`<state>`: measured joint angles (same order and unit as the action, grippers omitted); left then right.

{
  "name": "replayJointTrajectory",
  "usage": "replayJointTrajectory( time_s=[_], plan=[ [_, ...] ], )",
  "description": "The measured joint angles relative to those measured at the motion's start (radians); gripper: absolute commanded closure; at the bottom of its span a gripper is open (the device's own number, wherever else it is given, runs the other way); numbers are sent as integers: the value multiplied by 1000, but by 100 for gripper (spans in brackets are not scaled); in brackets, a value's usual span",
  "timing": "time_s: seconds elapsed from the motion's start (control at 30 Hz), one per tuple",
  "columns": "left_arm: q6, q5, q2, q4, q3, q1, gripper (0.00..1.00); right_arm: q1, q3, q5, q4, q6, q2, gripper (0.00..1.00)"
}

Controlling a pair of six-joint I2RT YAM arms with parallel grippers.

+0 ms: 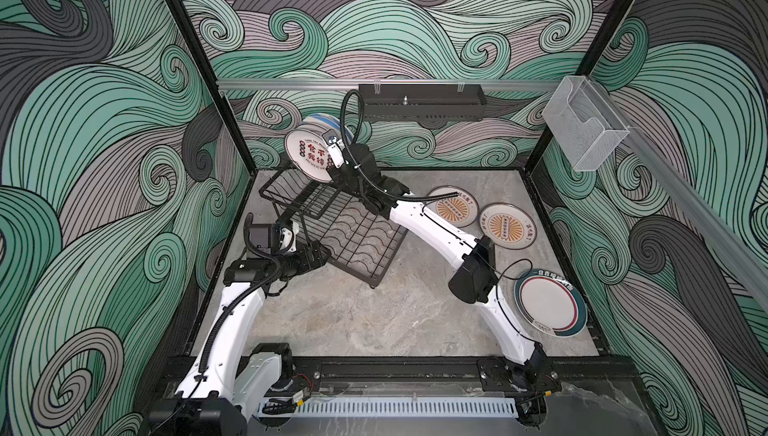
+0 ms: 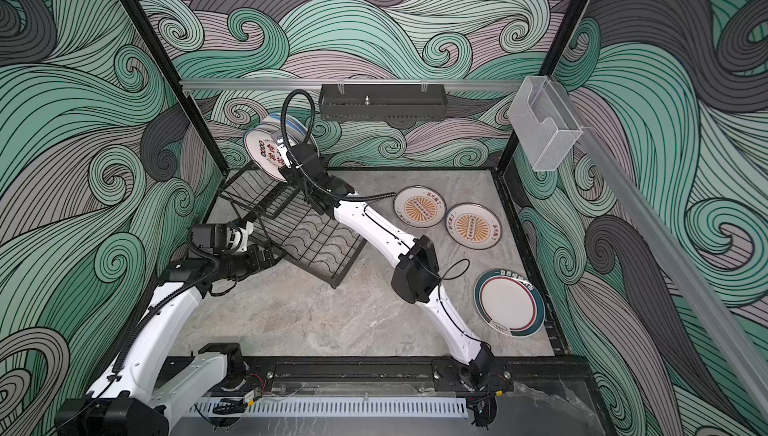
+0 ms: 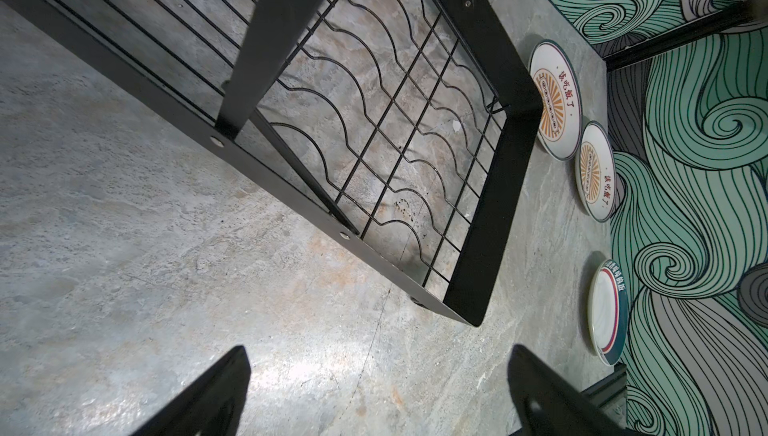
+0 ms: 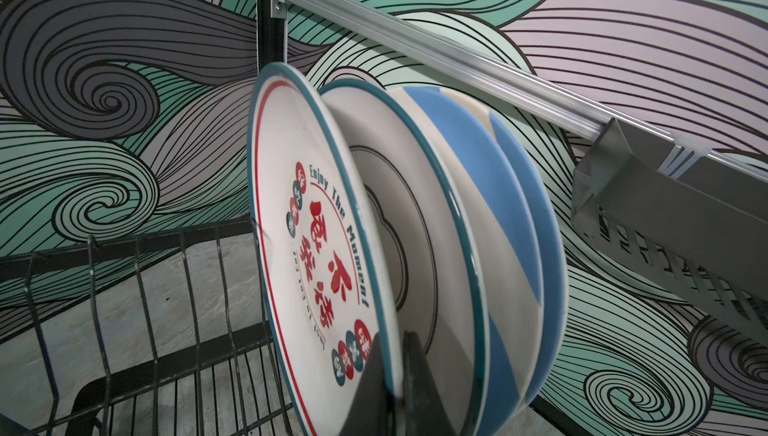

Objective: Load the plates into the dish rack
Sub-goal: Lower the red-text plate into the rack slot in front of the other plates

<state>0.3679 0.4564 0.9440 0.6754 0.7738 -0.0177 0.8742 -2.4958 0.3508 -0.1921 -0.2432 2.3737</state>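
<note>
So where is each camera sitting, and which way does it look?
Both top views: high up front, looking down on the table, both arms showing.
Left wrist: on the left arm, looks past its open left gripper at the dish rack.
Right wrist: faces standing plates; right gripper pinches the red-lettered plate.
Shared: all show the dish rack.

text | red-character plate (image 4: 316, 246): "Enjoy The Moment" | sunburst plate (image 3: 552, 101): "该吃饭了"

The plates (image 4: 316, 246) look like glazed ceramic, smooth and glossy. The rack (image 3: 494, 213) is black-coated metal wire and strip, fairly matt; the table (image 1: 353, 321) is mottled grey stone-look with a faint sheen. The tray (image 1: 422, 107) is matt perforated metal, the box (image 1: 590, 134) clear plastic.
</note>
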Motion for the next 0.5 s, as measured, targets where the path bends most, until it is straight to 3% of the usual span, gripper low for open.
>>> replayJointTrajectory(
  time_s=[0.5],
  plan=[
    [0, -1, -12, 3, 0, 0, 1, -1, -2, 1, -14, -23, -2, 51]
  ],
)
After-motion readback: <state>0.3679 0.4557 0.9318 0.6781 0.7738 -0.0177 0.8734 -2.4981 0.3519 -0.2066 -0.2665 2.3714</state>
